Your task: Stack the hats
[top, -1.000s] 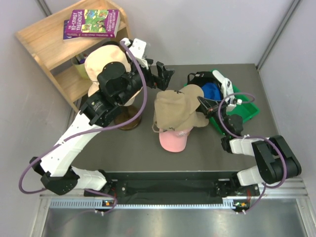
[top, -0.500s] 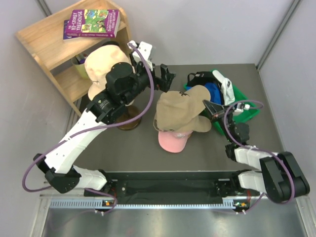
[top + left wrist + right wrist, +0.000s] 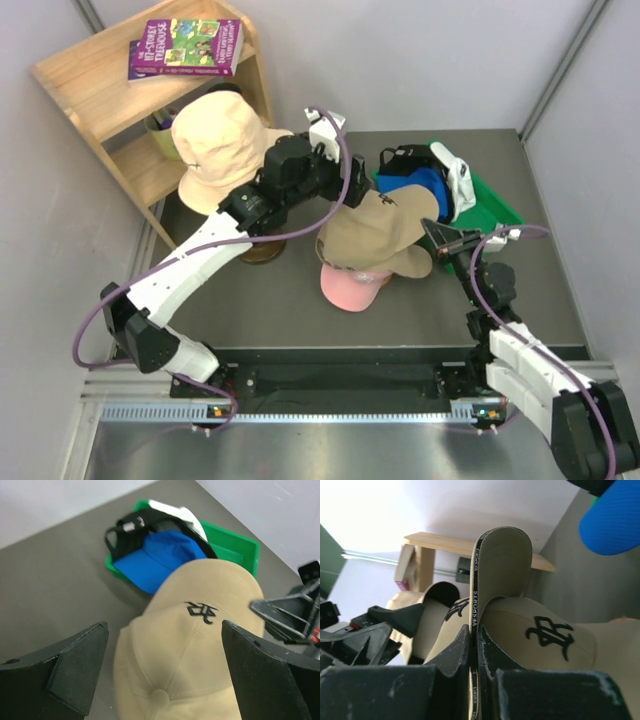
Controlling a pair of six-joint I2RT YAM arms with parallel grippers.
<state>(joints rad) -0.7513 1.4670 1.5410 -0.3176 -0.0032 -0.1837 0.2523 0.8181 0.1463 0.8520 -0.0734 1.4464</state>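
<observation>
Sitting on another tan cap over the pink cap point(image 3: 352, 288), the top tan cap point(image 3: 375, 225) is pinched by the right claw point(image 3: 432, 232) — left claw point(image 3: 164, 627) gapes above. The blue cap point(image 3: 420, 185) and others wait in the green bin point(image 3: 498, 212).

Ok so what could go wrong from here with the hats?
The right fingers pinch the tan cap only by its thin edge, so it may slip free or fold. It sits off-centre on another tan cap, so a tug could drag it off. The open left fingers above the crown might shove the stack.
</observation>
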